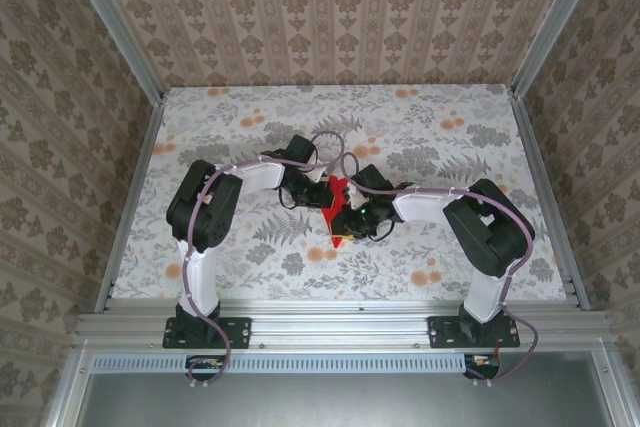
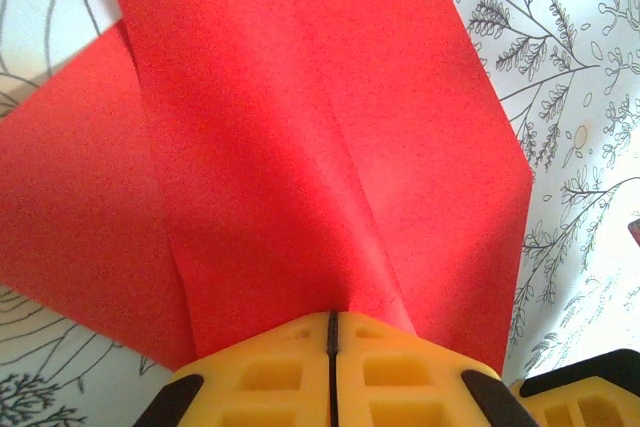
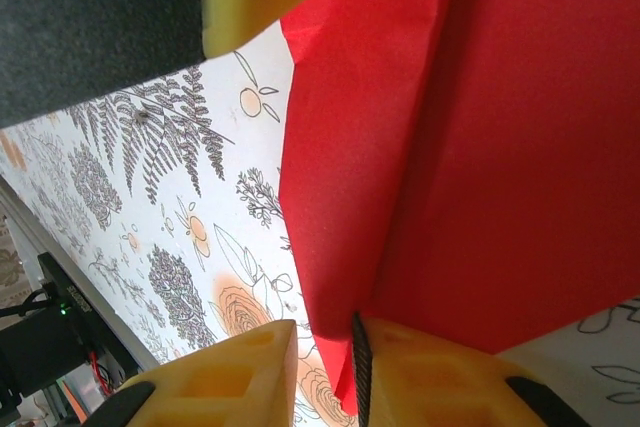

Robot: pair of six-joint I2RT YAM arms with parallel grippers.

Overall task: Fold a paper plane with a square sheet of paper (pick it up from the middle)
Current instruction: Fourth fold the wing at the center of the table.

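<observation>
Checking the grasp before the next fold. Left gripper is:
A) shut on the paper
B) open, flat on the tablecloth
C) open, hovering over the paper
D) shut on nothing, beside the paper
A. In the left wrist view the left gripper has its two yellow fingers pressed together, and the red paper runs straight down into the seam between them.
</observation>
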